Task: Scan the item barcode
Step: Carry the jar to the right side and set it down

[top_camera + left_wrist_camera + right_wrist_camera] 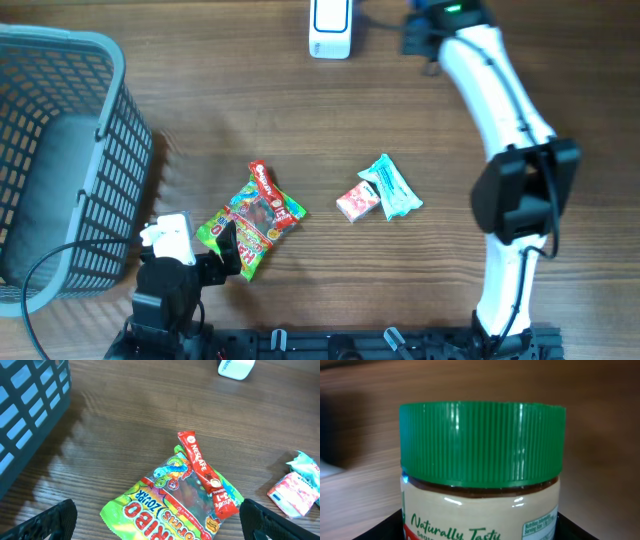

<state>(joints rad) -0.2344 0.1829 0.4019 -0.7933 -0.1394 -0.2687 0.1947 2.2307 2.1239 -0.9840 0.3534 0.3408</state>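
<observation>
A jar (482, 445) with a ribbed green lid and a cream label fills the right wrist view. My right gripper (480, 531) is shut on it, with black fingers at both lower sides of the label. In the overhead view this gripper (425, 40) is at the table's far edge, just right of the white scanner (330, 28), and the wrist hides the jar. My left gripper (160, 522) stands open well above the table by a green Haribo bag (170, 505), holding nothing. No barcode shows.
A red Nescafe stick (270, 190) lies across the Haribo bag (250, 225). A pink packet (356, 202) and a teal packet (392, 187) lie mid-table. A blue-grey mesh basket (60, 150) stands at the left edge.
</observation>
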